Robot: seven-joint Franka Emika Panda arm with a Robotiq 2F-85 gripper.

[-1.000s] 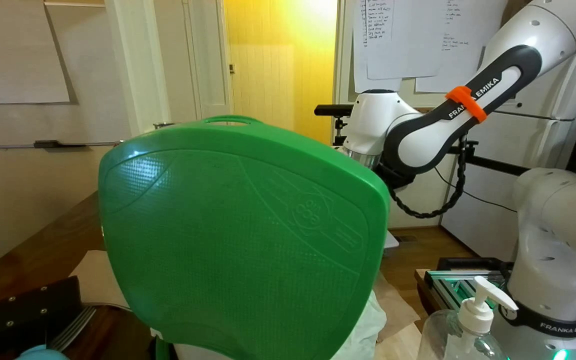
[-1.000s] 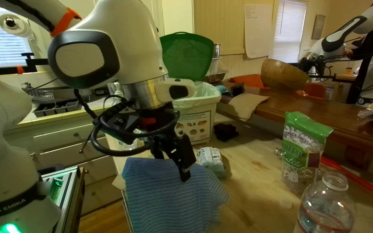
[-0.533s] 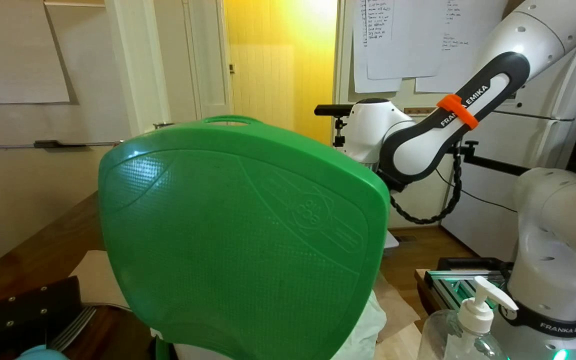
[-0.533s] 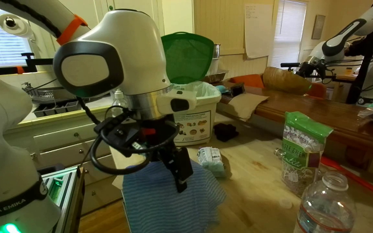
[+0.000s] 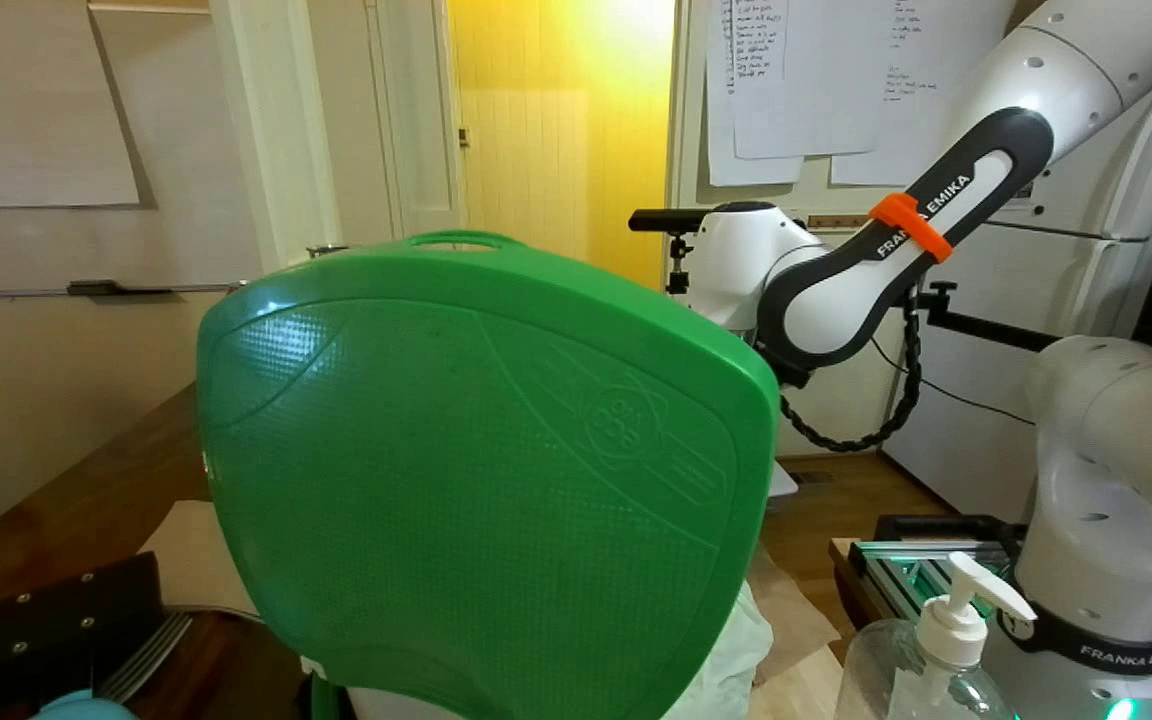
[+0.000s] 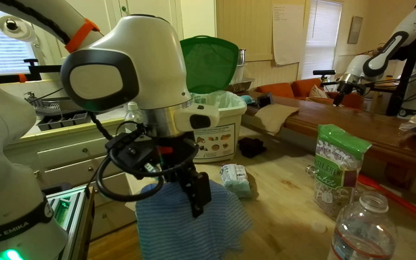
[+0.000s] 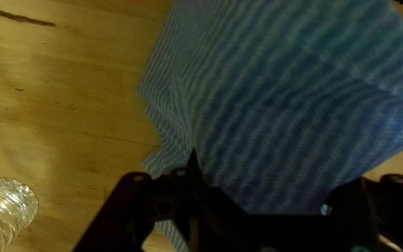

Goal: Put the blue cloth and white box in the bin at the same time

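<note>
The blue striped cloth (image 6: 193, 227) lies draped and raised at the near table edge. It fills much of the wrist view (image 7: 275, 105). My gripper (image 7: 267, 175) is open, its fingers wide apart with cloth between them. In an exterior view one black finger (image 6: 196, 204) stands in front of the cloth, its tip low against it; the other finger is largely hidden. I see no clear white box; what lies under the cloth is hidden. The white bin (image 6: 226, 121), with a pale liner, stands behind the arm, its green lid (image 6: 211, 65) raised. The lid (image 5: 486, 450) blocks the gripper in an exterior view.
A white and pale green packet (image 6: 235, 178) lies beyond the cloth. A dark cloth (image 6: 251, 147) lies by the bin. A green lentil bag (image 6: 338, 173) and a clear bottle (image 6: 365, 227) stand on the right. A pump bottle (image 5: 946, 640) is near the bin.
My gripper has moved down and slightly left in an exterior view, lower against the cloth. The cloth's top has shifted slightly. In the background another arm moved and its wooden bowl left view.
</note>
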